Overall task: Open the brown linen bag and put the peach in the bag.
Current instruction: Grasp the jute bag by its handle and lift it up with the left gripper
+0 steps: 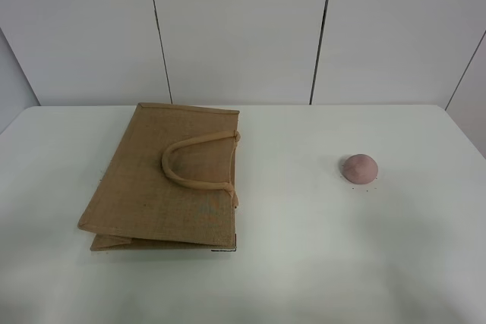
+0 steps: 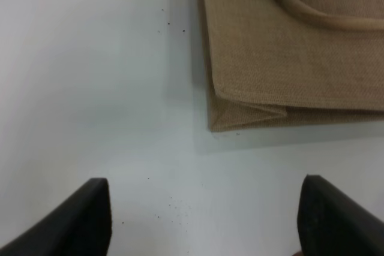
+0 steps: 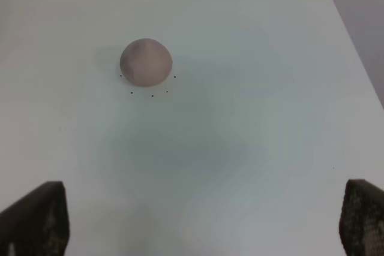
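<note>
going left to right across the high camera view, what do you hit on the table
brown linen bag, lying flat, its loop handles on top toward its right edge → bare white table → peach → more bare table out to the right edge

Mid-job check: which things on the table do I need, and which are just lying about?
For the job: bag, folded flat; peach, apart from it; left pincer, open; right pincer, open.
Just lying about: tiny dark specks on the table by the peach; nothing else.
</note>
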You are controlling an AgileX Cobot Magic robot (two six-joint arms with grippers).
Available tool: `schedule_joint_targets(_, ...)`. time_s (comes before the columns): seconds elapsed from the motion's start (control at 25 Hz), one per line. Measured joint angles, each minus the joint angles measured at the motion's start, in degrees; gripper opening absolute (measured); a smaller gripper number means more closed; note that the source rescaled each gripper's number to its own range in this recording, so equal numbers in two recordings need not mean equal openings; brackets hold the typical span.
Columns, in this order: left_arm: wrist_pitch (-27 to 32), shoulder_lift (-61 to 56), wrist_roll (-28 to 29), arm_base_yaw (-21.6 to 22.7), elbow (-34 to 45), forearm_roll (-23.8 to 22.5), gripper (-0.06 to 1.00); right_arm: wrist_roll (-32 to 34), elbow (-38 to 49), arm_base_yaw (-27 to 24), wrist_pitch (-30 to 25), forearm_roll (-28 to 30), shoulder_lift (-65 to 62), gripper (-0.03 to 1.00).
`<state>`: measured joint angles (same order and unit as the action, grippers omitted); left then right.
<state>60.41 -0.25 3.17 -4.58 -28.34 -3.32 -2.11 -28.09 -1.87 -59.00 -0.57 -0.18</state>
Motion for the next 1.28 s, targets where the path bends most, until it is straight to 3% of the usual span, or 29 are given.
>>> schedule_joint_targets(0.4, 0.13, 0.49, 0.0, 0.0, -1.68, -0.13, 0.95, 0.0, 0.0, 0.0, 0.0, 0.0, 0.0, 1.0)
schedule_joint_targets(0.56, 1.7, 8.44, 1.11, 0.0, -6.71, -0.18, 0.98, 0.0, 0.0, 0.0, 0.0, 0.0, 0.0, 1.0)
schedule_joint_targets(0.96, -0.39, 47.15, 1.13, 0.0, -25.63, -0.18, 1.0, 0.0, 0.0, 0.0, 0.0, 0.0, 0.0, 1.0)
schedule_joint_targets(1.28, -1.08, 80.43, 1.13, 0.0, -48.88, -1.16, 1.0, 0.0, 0.0, 0.0, 0.0, 0.0, 0.0, 1.0)
